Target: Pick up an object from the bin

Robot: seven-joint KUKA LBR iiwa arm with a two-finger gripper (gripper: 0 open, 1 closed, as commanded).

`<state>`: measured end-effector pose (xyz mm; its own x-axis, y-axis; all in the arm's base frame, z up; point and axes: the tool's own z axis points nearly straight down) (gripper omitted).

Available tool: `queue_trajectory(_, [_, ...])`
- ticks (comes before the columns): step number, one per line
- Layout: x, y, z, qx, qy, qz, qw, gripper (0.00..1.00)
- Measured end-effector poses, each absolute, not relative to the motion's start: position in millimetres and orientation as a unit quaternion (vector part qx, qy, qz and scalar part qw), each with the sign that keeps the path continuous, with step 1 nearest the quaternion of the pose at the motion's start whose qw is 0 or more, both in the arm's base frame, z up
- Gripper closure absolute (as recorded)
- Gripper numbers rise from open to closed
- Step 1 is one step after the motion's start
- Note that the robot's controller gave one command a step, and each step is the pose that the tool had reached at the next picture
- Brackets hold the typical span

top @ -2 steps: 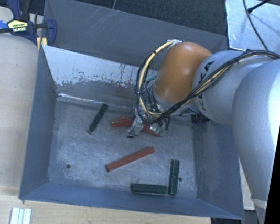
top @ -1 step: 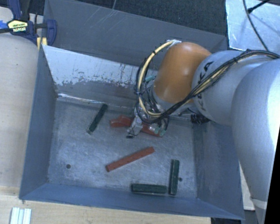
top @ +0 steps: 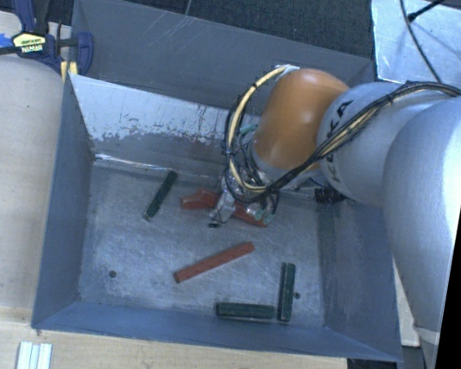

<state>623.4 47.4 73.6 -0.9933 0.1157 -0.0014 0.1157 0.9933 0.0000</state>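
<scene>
Camera view: end effector point(top: 222, 214) over red bar point(top: 195, 202) (partly hidden).

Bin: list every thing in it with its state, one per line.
gripper: low, near the back wall.
red piece: flat, partly under the gripper.
red-brown bar: flat, slanted, lying free mid-floor.
left green bar: flat, lying free.
right green bar: flat, beside the front green bar.
front green bar: flat, along the front wall.

One raised camera looks obliquely down into the grey bin point(top: 121, 235).
</scene>
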Motion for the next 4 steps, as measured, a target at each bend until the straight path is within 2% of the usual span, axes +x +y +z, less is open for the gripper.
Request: queue_trajectory(4, [624.1, 47, 111, 0.057, 0.998, 0.001, 0.002, 1.00])
